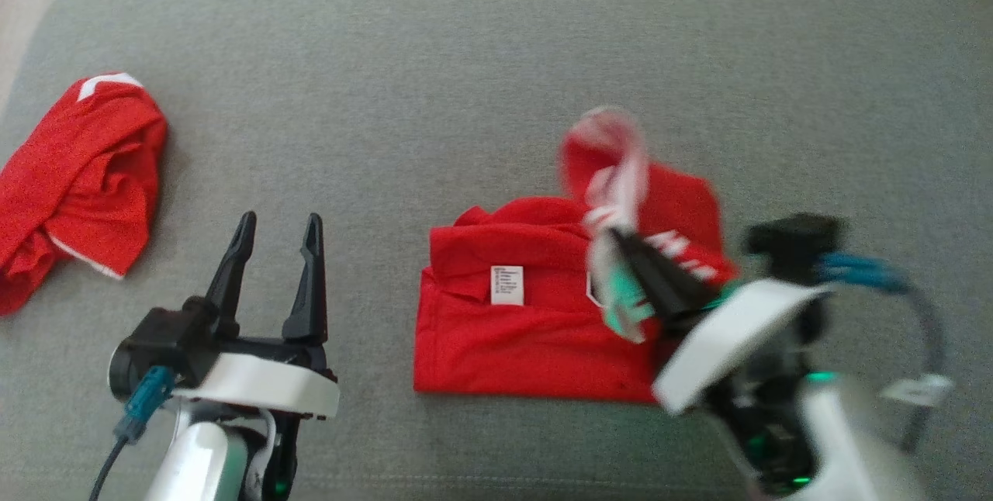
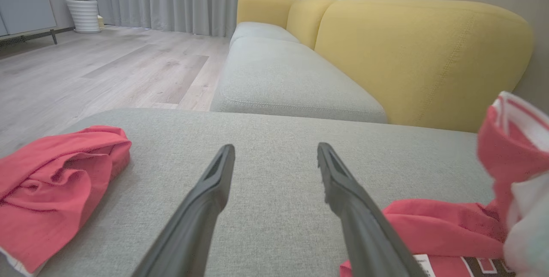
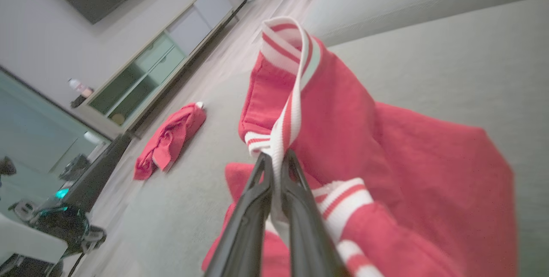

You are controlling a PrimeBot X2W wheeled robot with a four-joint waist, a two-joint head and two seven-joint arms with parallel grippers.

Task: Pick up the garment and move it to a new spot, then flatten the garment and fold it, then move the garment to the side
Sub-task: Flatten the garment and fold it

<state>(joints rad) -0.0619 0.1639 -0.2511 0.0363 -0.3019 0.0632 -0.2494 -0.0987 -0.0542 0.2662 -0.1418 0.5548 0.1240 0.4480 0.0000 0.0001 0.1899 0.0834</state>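
The garment (image 1: 535, 315) is a red shirt with red-and-white striped trim, lying partly folded on the grey cushion (image 1: 496, 59), its white label facing up. My right gripper (image 1: 621, 241) is shut on the striped trim (image 3: 283, 135) at the shirt's right part and holds that part lifted off the cushion. From the right wrist the red cloth (image 3: 386, 161) hangs just past the pinched trim. My left gripper (image 1: 279, 223) stands open above bare cushion, well left of the shirt, nothing between its fingers (image 2: 214, 182). The shirt's raised part (image 2: 510, 161) shows at the left wrist view's right edge.
A second red garment (image 1: 74, 183) lies crumpled at the cushion's left edge, also seen as a red heap (image 2: 51, 191) (image 3: 169, 140). A yellow sofa back (image 2: 420, 54) rises behind the cushion. Wooden floor (image 2: 107, 67) and a low cabinet (image 3: 158, 67) lie beyond the left side.
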